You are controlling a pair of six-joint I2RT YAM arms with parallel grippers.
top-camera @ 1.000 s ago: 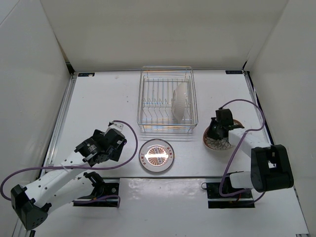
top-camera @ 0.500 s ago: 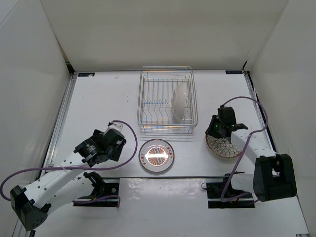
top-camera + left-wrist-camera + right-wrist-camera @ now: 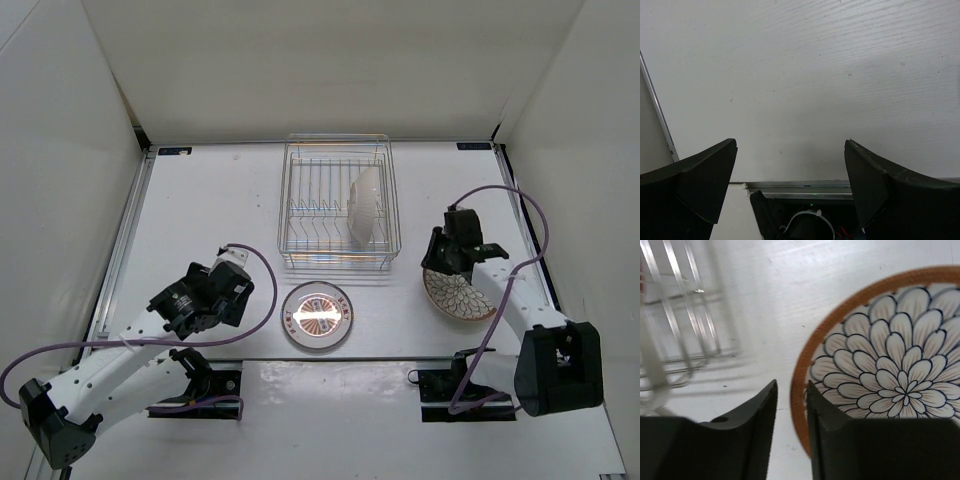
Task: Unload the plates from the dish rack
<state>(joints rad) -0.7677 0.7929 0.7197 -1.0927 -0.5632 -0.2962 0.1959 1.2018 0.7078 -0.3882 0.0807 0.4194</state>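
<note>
One standing plate (image 3: pixel 364 205) is left in the dish rack (image 3: pixel 310 185). It sits on its edge between the wire tines on the right side of the rack, and its white back shows. Two other plates lie flat on the table (image 3: pixel 210 200). The striped plate (image 3: pixel 317 316) is just in front of the rack, and the petal plate (image 3: pixel 890 365) is off to the right. The right gripper (image 3: pixel 791 390) hangs over the left rim of the petal plate. Its two fingers are only a little apart, and only the plate's rim and table show below the gap. The left gripper (image 3: pixel 790 145) is wide open over bare table, well away from the rack, and holds nothing. The standing plate looks hard and stiff, so it will not bend. But it could chip or break if it bumps the wires or falls. It looks smooth and shiny, so it may slip. It is small, so it is probably not heavy. The best place to take hold looks like the top of its rim, which sticks up above the tines. One finger should go on the front and one on the back. Then it should go straight up so it does not catch on the wires.
</note>
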